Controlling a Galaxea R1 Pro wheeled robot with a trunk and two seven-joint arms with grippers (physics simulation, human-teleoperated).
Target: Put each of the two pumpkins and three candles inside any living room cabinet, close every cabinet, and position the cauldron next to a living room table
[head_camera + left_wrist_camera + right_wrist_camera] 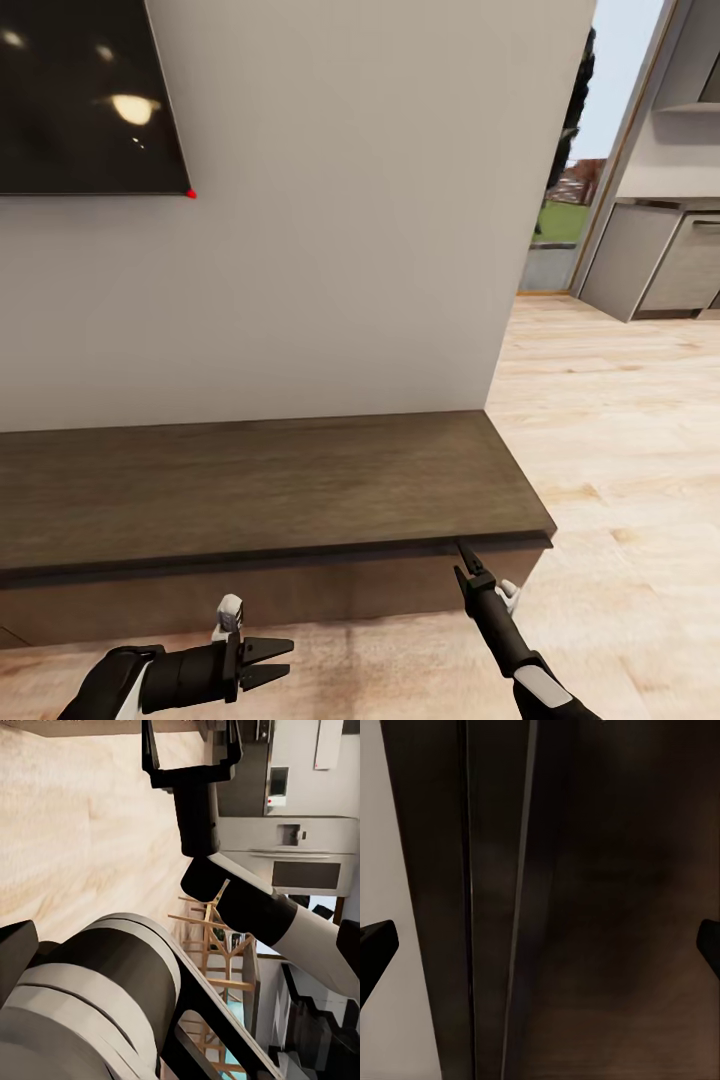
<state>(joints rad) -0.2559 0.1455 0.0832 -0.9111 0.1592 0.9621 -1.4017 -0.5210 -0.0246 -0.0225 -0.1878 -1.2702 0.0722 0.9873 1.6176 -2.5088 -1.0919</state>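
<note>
1 TV [85, 95] above cabinet [250, 490]; wood floor [620, 450] rightward.

cabinet [260, 490] closed | right end effector [463, 552] at top edge | left end effector [272, 662] open

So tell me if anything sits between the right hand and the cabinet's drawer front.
Nothing visible does. In the head view the right hand points straight at the cabinet, its tip right under the overhanging top edge, near the unit's right end. The right wrist view looks squarely at the dark wood from close up, with no object in between.
</note>
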